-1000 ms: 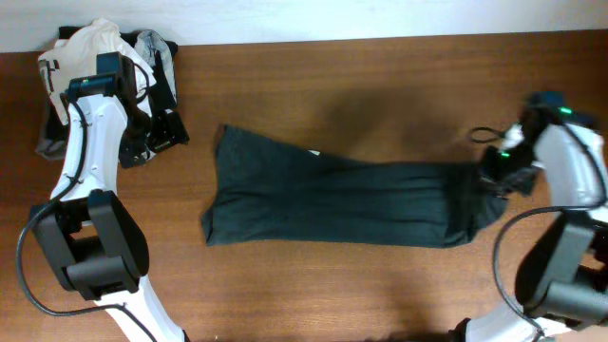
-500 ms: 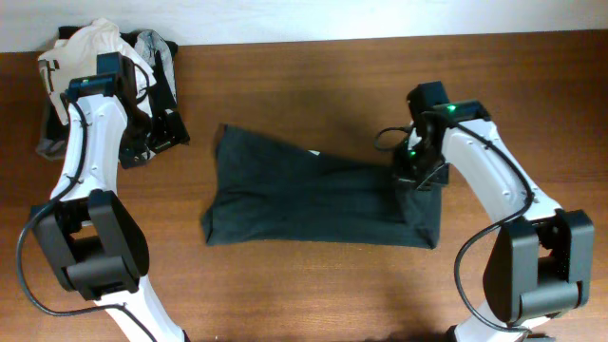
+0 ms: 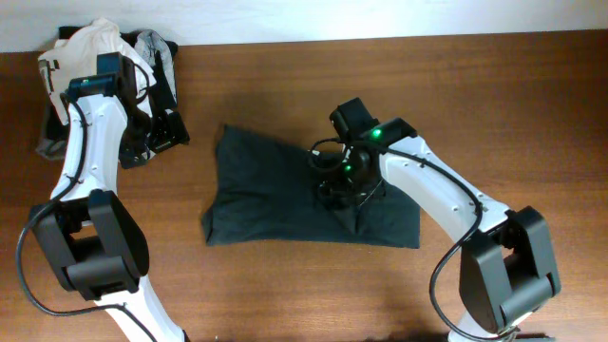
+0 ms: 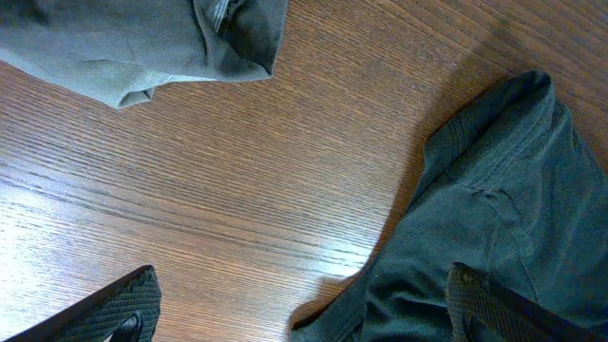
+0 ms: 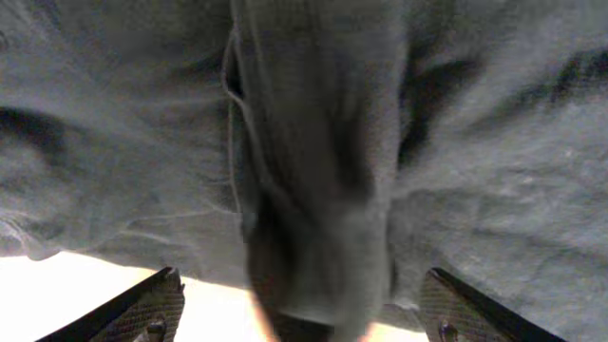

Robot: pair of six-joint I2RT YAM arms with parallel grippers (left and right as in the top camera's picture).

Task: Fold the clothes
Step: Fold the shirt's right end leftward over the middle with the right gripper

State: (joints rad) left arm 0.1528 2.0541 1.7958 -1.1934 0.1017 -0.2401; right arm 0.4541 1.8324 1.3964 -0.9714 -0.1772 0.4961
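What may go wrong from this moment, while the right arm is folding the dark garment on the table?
1. A ridge of the dark garment sits between the open jaws of the right gripper; lifting off may snag it and undo the fold.
2. The folded layer looks bunched there, so creases may be pressed in.
3. The left gripper is away by the clothes pile, so nothing pins the garment's left end; it may slide.

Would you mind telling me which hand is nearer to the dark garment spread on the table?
Right. The right hand is directly over the middle of the dark garment. The left hand hangs off the garment's left edge, near the clothes pile.
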